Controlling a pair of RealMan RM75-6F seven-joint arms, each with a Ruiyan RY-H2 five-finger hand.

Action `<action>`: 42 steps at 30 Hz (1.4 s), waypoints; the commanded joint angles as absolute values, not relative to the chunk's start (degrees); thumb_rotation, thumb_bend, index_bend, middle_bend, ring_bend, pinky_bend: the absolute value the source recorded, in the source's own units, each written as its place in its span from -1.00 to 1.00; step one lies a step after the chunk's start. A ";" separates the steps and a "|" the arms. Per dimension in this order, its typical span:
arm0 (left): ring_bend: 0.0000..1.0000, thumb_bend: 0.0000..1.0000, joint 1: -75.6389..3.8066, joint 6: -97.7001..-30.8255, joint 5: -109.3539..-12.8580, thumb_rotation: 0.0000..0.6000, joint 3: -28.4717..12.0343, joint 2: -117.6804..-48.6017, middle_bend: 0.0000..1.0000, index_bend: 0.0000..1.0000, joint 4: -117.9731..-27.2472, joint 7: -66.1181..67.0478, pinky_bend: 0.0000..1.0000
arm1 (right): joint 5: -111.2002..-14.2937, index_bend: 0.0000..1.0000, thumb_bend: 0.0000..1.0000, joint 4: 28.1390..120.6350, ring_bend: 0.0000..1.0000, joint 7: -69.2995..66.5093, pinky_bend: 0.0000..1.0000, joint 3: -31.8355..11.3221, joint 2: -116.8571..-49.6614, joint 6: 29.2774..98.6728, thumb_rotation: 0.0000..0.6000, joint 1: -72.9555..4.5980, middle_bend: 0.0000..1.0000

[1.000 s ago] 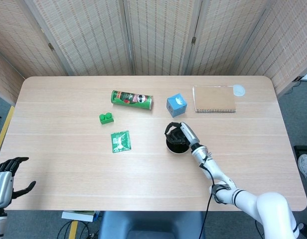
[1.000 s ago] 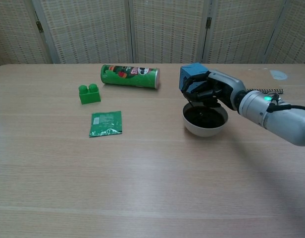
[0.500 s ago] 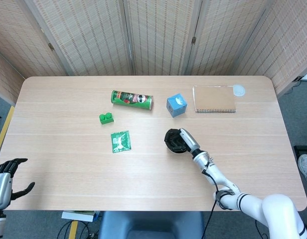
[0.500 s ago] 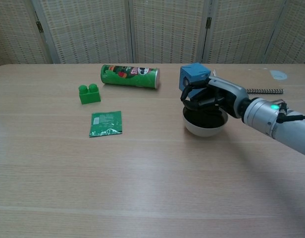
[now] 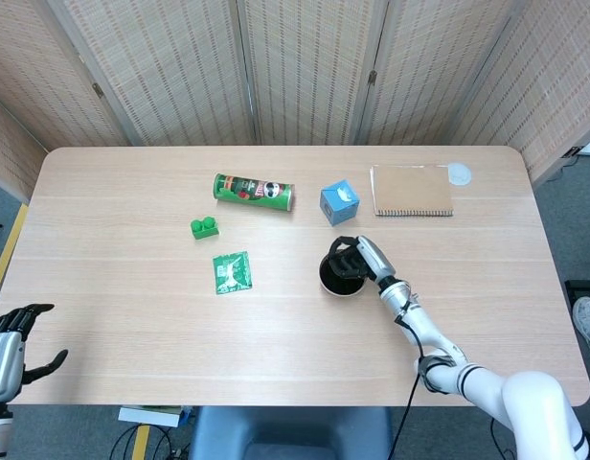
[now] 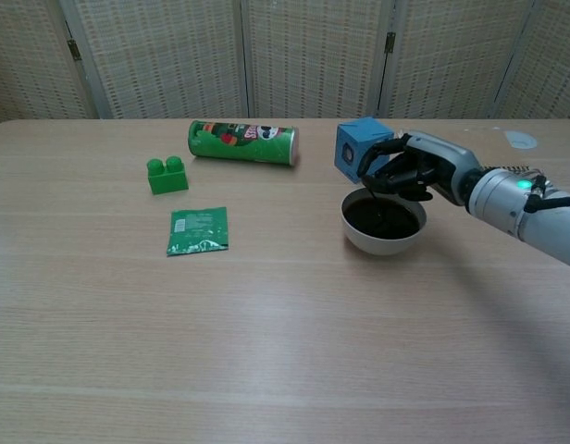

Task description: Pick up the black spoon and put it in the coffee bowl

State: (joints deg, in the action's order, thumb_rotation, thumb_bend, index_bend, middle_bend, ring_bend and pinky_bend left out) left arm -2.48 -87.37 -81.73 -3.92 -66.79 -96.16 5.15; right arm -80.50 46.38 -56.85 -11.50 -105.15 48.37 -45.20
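right hand moves level over the bowl

half a second ago the right hand (image 6: 410,171) lay low across the bowl (image 6: 383,225), covering most of its rim in the chest view. now it has drawn back at the same height toward the bowl's 2 o'clock edge, so the dark inside of the bowl shows almost whole. a thin black stem, seemingly the spoon (image 6: 377,205), runs from the fingertips down into the bowl. whether the fingers still pinch it or only hover above it cannot be told, and the spoon's lower end is lost against the dark contents. nothing else on the table (image 5: 132,326) has moved.

the green can (image 6: 242,141) lies on its side at 10 o'clock from the bowl; its label has red and white print, too small to read. the green packet (image 6: 198,229) lies flat at 9 o'clock, with pale markings that are also unreadable. the green block (image 6: 167,175) sits near the can. the blue box (image 6: 357,148) stands just behind the bowl, and the brown notebook (image 5: 412,191) is at 1 o'clock.

the right forearm reaches in from the table's right side, with dark fingers curled downward over the bowl. the left hand (image 5: 10,335) hangs off the table's near left corner, fingers apart and holding nothing.
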 commanded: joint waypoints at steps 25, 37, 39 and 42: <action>-0.50 -0.54 -2.66 -87.34 -82.00 1.00 -4.06 -66.90 -0.42 -0.46 -96.32 5.37 -0.46 | -83.31 -0.39 -0.75 51.21 1.00 -57.90 1.00 -9.36 -103.33 52.63 1.00 -44.03 0.76; -0.50 -0.54 -3.92 -86.77 -81.51 1.00 -5.53 -66.58 -0.42 -0.46 -96.23 5.39 -0.46 | -82.99 -0.50 -0.39 66.74 0.88 -33.22 1.00 -6.85 -87.47 61.42 1.00 -36.15 0.53; -0.50 -0.54 -4.27 -86.45 -81.38 1.00 -5.76 -66.62 -0.42 -0.46 -96.13 5.45 -0.46 | -81.80 -0.50 -0.36 71.41 0.79 -26.54 1.00 -6.32 -84.08 63.14 1.00 -33.91 0.45; -0.50 -0.54 -4.83 -85.83 -81.41 1.00 -5.88 -66.99 -0.41 -0.46 -96.11 5.46 -0.46 | -80.00 -0.50 -0.34 77.70 0.58 -17.10 0.91 -5.59 -79.46 65.66 1.00 -30.89 0.30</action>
State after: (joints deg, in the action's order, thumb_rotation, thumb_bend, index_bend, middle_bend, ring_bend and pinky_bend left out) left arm -4.73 -85.93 -81.39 -5.84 -66.90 -96.12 5.45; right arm -82.42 68.28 -29.75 -7.18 -87.11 61.21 -36.07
